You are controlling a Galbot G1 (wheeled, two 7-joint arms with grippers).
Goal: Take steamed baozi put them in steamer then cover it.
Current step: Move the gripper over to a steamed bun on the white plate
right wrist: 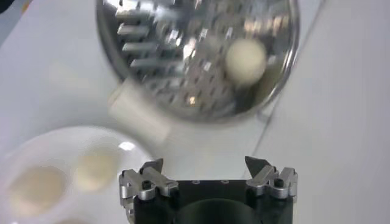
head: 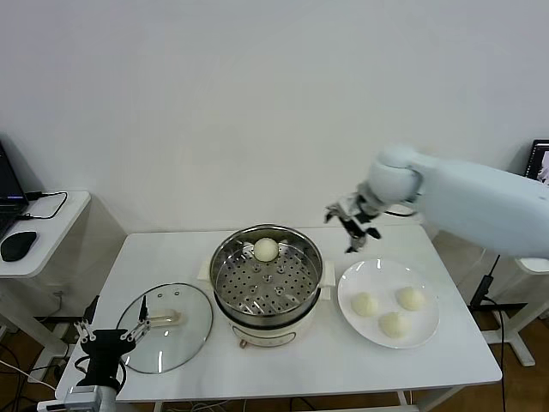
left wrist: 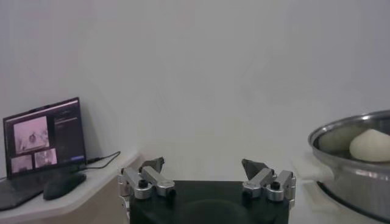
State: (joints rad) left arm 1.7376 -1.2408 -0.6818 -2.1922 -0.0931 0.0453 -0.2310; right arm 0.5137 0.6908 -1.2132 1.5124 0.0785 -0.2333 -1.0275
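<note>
The steamer (head: pixel 257 288) stands mid-table with one steamed baozi (head: pixel 266 250) on its perforated floor near the far wall. Three more baozi (head: pixel 364 304) (head: pixel 411 298) (head: pixel 393 324) lie on a white plate (head: pixel 386 275) to its right. The cover (head: pixel 165 327) lies flat on the table left of the steamer. My right gripper (head: pixel 352 225) hangs open and empty above the table, behind the plate and right of the steamer. Its wrist view shows the gripper (right wrist: pixel 204 164), the steamer (right wrist: pixel 164 55) with its baozi (right wrist: pixel 245 61), and the plate (right wrist: pixel 36 146). My left gripper (head: pixel 116 319) waits open at the table's near left corner.
A side table at far left carries a laptop (left wrist: pixel 42 137) and a black mouse (head: pixel 17 245). The left wrist view shows the steamer (left wrist: pixel 341 152) off to one side. Cables hang near the table's left edge. A wall closes the back.
</note>
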